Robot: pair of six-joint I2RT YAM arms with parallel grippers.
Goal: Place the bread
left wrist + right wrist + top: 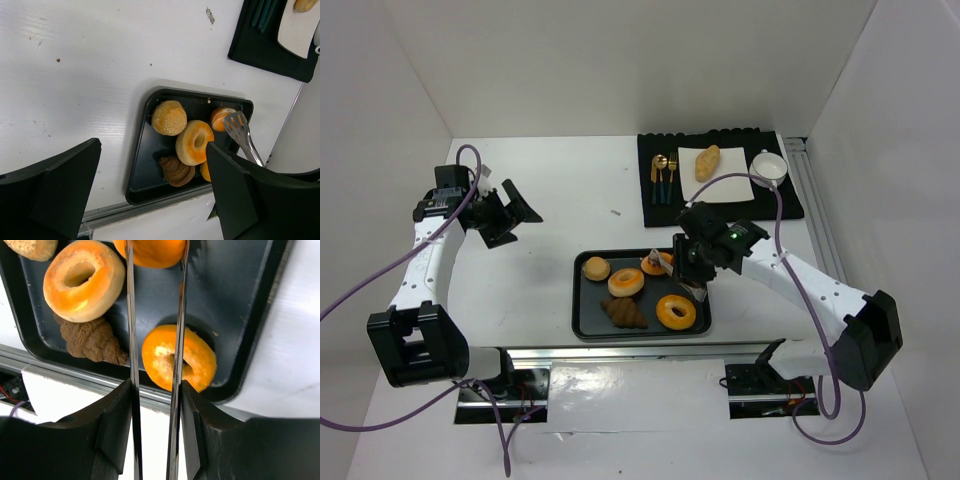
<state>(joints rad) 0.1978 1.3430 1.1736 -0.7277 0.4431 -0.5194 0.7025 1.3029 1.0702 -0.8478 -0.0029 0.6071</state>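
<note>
My right gripper [695, 262] [152, 405] is shut on metal tongs [131, 315] over the black tray [578, 300]. The tongs' tips are at a glossy orange-brown roll [653, 264] [150, 250] at the tray's back. The roll sits between the two arms; I cannot tell whether it is clamped. A round tan bun [596, 267] [169, 118] lies at the tray's back left. A pale tan loaf [707, 162] rests on a white plate [725, 185] on the far black mat [660, 212]. My left gripper [515, 215] [155, 200] is open and empty, far left of the tray.
The tray also holds a pale ring doughnut [626, 282], an orange ring doughnut [676, 312] and a brown croissant [625, 314]. Cutlery [663, 175] and a white cup [769, 166] sit on the mat. White walls enclose the table.
</note>
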